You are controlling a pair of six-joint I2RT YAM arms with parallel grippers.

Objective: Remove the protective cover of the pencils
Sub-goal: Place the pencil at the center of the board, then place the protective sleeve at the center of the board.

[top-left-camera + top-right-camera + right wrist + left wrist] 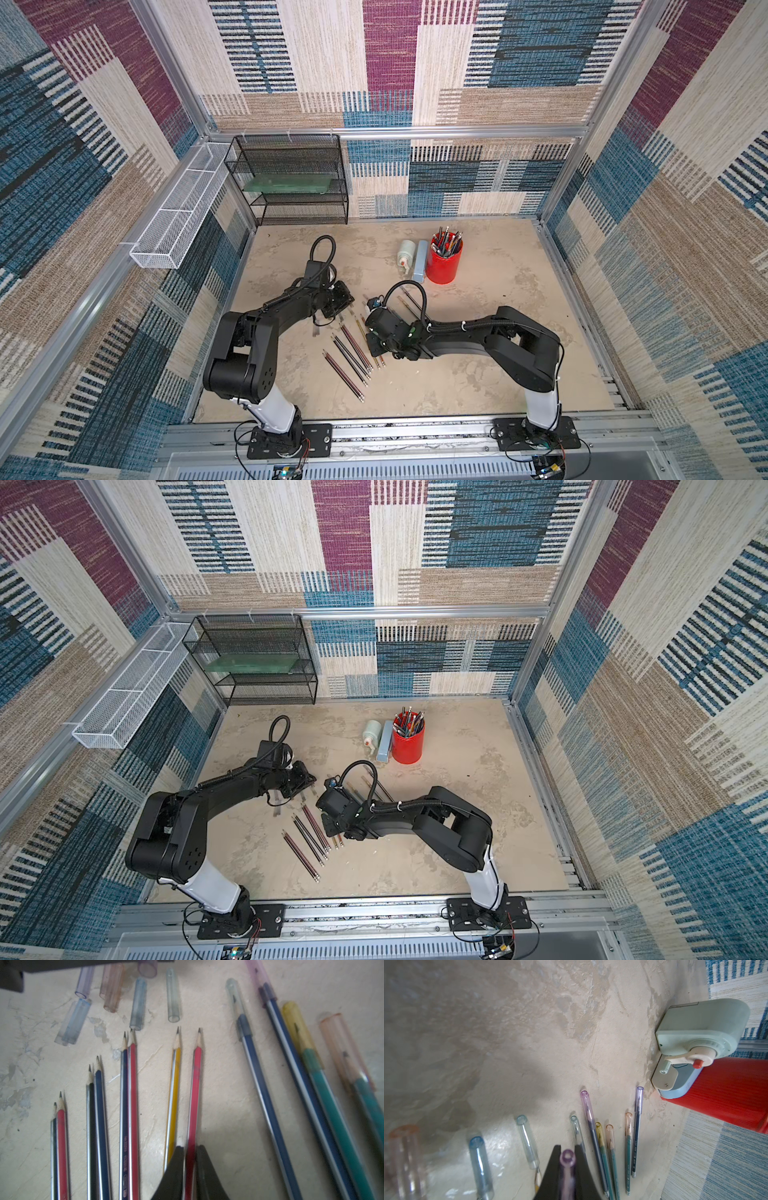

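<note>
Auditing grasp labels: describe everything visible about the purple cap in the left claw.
The purple cap is a translucent, plastic-looking tube, held off any pencil. It is pinched between the black fingers of the shut left claw, its ringed end showing in the left wrist view. The right wrist view shows its open mouth, empty.

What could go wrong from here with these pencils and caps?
The translucent purple cap pinched in the left gripper may roll once dropped, scattering the loose tinted caps nearby. The right gripper, part open over the red pencil, could knock the yellow pencil lying right beside it.
</note>
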